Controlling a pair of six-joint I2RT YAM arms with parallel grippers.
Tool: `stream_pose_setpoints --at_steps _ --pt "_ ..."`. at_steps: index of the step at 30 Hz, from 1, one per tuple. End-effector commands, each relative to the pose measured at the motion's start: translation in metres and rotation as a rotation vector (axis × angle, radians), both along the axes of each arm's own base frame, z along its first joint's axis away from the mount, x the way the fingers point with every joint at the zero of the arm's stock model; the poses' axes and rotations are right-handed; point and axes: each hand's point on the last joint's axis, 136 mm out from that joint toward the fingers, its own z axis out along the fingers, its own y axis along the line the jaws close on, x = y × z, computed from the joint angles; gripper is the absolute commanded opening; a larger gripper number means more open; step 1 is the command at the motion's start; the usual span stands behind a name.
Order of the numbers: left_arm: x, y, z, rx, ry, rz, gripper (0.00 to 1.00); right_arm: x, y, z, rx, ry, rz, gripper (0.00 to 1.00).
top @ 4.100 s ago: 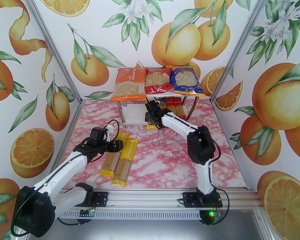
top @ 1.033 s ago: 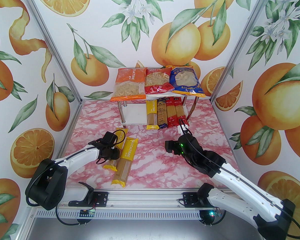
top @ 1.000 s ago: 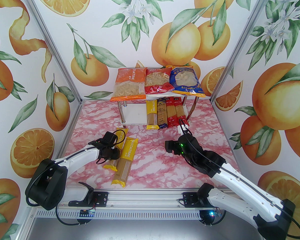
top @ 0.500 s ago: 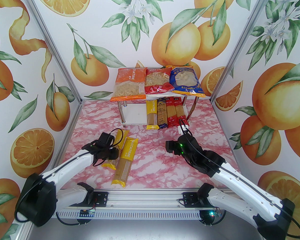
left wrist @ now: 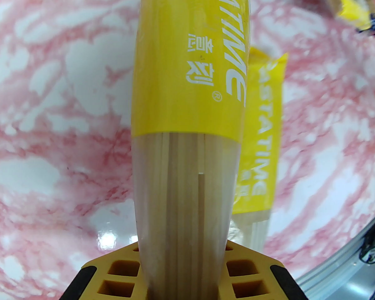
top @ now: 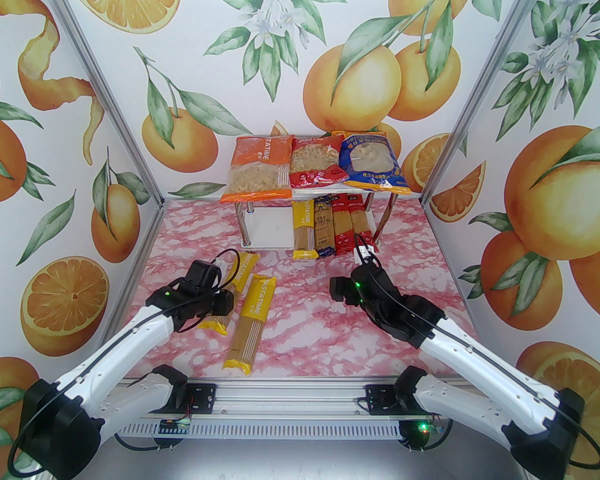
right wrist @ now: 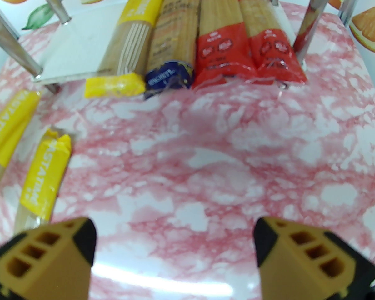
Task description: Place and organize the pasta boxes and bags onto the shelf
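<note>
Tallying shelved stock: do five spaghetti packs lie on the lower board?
No, the lower board holds four: a yellow pack, a dark blue pack and two red packs.

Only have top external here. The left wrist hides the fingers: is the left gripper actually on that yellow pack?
Observer: Yes. In the left wrist view the yellow spaghetti pack runs between the fingers of the left gripper, which is closed on the pack's clear section below the label.
Operator: Right jaws? Just a black block from up here.
Observer: In the right wrist view the right gripper is wide open, with nothing between its fingers and bare pink table below.
</note>
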Motion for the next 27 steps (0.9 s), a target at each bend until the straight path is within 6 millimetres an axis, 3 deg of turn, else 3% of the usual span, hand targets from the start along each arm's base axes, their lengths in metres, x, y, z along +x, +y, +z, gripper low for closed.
stream_pose_setpoints --at_steps 1,11,27 --pt "0.019 -0.018 0.057 -0.108 -0.161 -0.040 0.00 0.003 -0.007 0.012 -0.012 -0.023 -0.035 0.88" --pt "0.004 -0.031 0.078 -0.236 -0.169 -0.068 0.00 0.007 -0.008 0.024 -0.025 -0.048 -0.038 0.87" --pt "0.062 -0.075 0.117 -0.362 -0.307 -0.095 0.00 0.010 0.000 0.014 -0.040 -0.021 -0.008 0.87"
